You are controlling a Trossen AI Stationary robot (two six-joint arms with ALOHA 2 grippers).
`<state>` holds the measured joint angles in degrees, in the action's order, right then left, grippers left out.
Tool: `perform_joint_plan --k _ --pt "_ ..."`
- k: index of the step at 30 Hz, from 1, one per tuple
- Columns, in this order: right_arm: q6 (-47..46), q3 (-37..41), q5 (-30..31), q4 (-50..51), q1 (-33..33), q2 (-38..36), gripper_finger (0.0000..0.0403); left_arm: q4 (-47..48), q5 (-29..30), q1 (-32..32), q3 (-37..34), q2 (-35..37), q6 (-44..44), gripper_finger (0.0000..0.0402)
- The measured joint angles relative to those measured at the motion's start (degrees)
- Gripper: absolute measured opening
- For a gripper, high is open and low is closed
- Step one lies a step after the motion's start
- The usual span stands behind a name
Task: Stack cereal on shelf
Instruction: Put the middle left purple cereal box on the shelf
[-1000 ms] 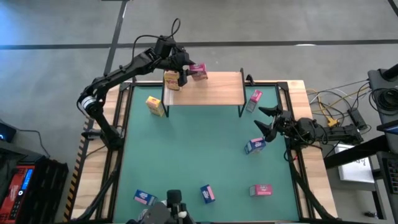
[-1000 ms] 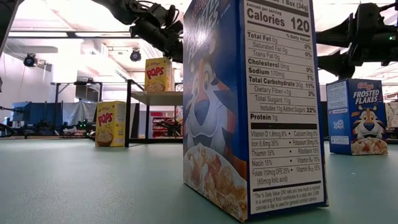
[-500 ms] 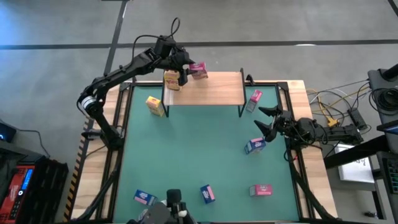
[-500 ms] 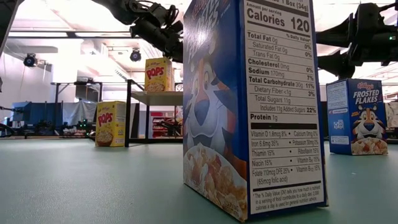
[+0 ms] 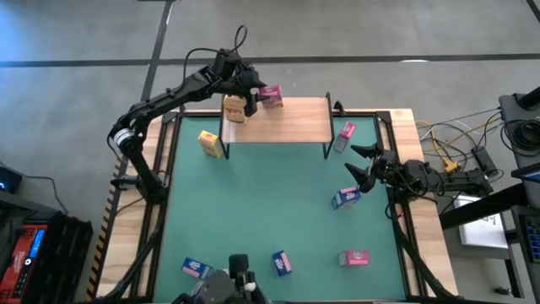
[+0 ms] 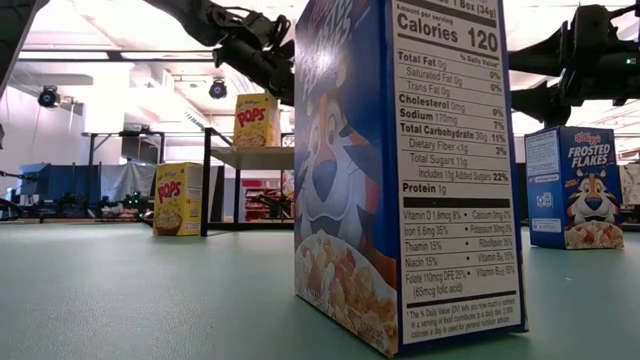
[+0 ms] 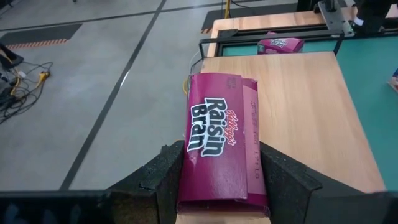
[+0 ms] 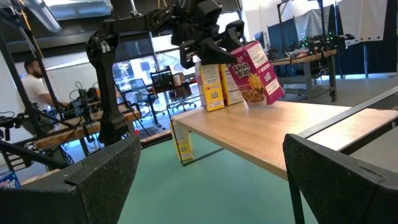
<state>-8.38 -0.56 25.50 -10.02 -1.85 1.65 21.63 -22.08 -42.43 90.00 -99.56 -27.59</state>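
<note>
My left gripper (image 5: 251,91) is shut on a pink cereal box (image 5: 270,95), held at the far edge of the wooden shelf (image 5: 287,122); the box (image 8: 254,73) is tilted. A yellow cereal box (image 5: 234,108) stands upright on the shelf's left end. Another yellow box (image 5: 211,143) stands on the green mat by the shelf's left leg. In the low view a blue box (image 6: 400,170) close to the camera hides the pink one. My right gripper (image 5: 361,162) waits open at the table's right edge, touching nothing. My left gripper pinches the pink box between its two fingers (image 7: 163,180), one on each broad face, at the box's near end. The fingers come from the table's far left, slanting down, and the box reaches on past them. It hangs tilted; whether its lower corner (image 8: 249,101) touches the shelf I cannot tell.
Loose boxes on the mat: a pink one (image 5: 345,135) right of the shelf, a blue one (image 5: 345,198) beside my right gripper, and several along the near edge (image 5: 281,263). The shelf's middle and right part (image 7: 305,118) lie bare. A person (image 8: 31,87) sits beyond the table.
</note>
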Motion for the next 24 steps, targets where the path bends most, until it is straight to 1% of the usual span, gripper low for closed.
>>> perform_joint_plan --k 24 --pt "0.0 0.0 0.0 0.0 0.0 0.0 0.0384 0.5 -0.1 -0.1 1.2 -0.1 1.1 0.0165"
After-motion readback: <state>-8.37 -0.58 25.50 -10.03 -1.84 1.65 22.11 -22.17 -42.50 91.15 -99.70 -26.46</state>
